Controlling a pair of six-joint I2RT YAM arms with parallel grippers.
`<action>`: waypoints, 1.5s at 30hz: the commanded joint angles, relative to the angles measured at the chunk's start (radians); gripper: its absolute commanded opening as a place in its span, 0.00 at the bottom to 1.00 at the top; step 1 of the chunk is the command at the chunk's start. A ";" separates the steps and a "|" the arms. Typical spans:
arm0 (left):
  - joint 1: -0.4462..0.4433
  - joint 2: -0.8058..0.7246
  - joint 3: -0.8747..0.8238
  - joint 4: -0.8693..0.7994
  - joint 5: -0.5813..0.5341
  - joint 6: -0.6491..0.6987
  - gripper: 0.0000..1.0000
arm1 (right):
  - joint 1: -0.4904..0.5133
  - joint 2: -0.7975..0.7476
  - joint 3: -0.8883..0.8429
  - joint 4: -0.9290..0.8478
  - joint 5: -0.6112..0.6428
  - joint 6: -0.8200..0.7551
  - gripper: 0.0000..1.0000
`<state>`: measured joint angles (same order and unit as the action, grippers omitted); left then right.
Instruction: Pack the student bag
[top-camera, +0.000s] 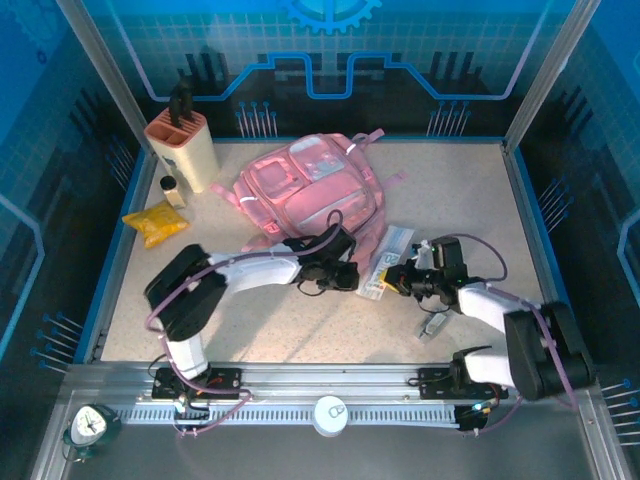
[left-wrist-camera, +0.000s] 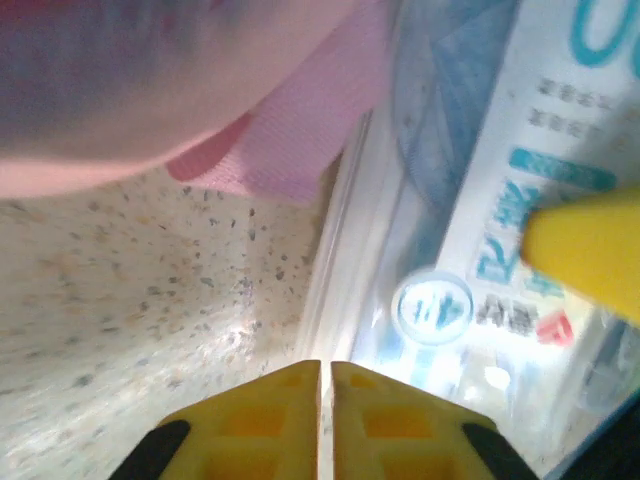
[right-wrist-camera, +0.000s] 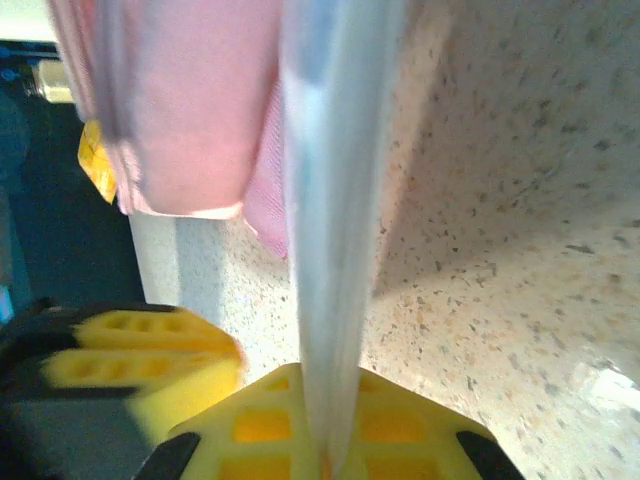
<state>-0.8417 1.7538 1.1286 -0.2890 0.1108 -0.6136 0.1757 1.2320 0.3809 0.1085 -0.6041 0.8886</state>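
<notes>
Speckled surface (top-camera: 300, 335): pink bag (top-camera: 300, 190) lies mid-back, a clear packet (top-camera: 390, 250) at its near edge. Your right jaws clamp the packet; your left jaws sit nearly together beside it, grip unclear.

student bag (left-wrist-camera: 150, 80) blurred, cropped at top, plastic packet (left-wrist-camera: 500, 210) print unreadable, right pincer (right-wrist-camera: 325, 455) tips partly behind packet

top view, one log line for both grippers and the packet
right gripper: shut on packet | left gripper: jaws near-closed at packet edge, grip unclear | student bag: on table, packet beside it
</notes>
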 joint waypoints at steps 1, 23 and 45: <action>0.003 -0.118 0.081 -0.117 -0.225 0.234 0.30 | -0.035 -0.139 0.076 -0.224 0.063 -0.106 0.03; 0.140 0.356 0.511 -0.135 -0.734 0.848 0.44 | -0.171 -0.129 0.260 -0.400 -0.047 -0.210 0.01; 0.197 0.065 0.746 -0.449 -0.483 0.625 0.00 | 0.091 0.291 0.554 -0.274 -0.157 -0.136 0.04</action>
<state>-0.6277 1.8851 1.8233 -0.6956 -0.4503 0.0784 0.2272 1.4376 0.8375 -0.2802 -0.7105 0.7166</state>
